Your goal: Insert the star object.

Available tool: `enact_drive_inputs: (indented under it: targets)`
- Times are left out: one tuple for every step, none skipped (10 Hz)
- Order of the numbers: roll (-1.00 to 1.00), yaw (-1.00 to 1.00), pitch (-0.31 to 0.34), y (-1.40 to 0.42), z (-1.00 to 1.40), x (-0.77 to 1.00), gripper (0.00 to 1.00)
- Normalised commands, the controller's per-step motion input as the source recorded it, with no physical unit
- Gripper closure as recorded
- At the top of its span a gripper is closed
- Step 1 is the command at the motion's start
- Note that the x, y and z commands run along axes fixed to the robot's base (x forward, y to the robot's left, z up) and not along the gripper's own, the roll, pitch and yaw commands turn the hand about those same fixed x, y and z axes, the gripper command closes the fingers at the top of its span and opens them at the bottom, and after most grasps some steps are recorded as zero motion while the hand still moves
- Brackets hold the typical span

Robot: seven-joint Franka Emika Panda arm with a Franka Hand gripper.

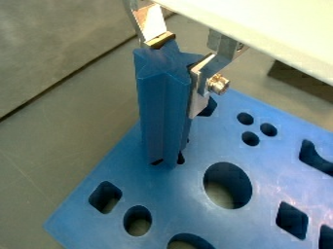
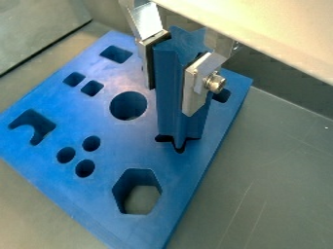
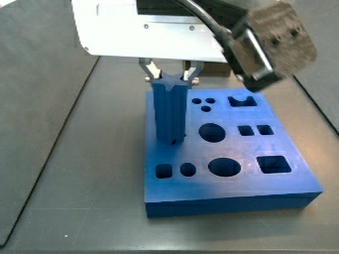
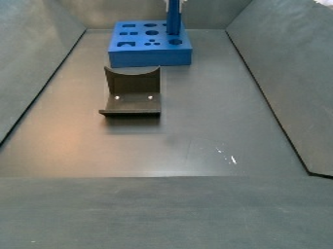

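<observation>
Star peg (image 1: 162,102) stands upright with its foot in the star hole (image 2: 174,146) near the edge of the blue board (image 3: 252,189). My gripper (image 1: 182,58) is at its top, jaws clamped on the star peg. Risk, as I judge it: ridges not lined up with the hole, so pushing down jams it or tilts the board. Dark curved bracket (image 4: 131,92) sits well apart on the bench (image 4: 196,136).

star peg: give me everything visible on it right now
The star object is a slim, bright blue peg with ridged sides, plastic by its look. It stands upright on the blue board, its lower end in a star-shaped hole near the board's edge. The claw grips its top between silver fingers. How deep it sits cannot be told.
</observation>
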Motion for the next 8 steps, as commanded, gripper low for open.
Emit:
enact_drive_inputs:
  targets:
    - [0.27,0.36,0.09,0.0,-0.42,0.27,1.0]
    - [0.14,0.37,0.021,0.02,-0.43,0.27,1.0]
    - [0.16,0.35,0.009,0.03,-0.44,0.19,1.0]
    - [0.18,0.45,0.0,0.1,-0.42,0.0,1.0]
    - [0.23,0.43,0.0,0.02,-0.39,-0.24,1.0]
    - [0.37,0.28,0.0,0.0,-0.31,-0.45,1.0]
    - [0.4,0.15,0.0,0.0,-0.3,-0.43,1.0]
    - [0.22,0.0,0.003,-0.06,-0.37,-0.14,1.0]
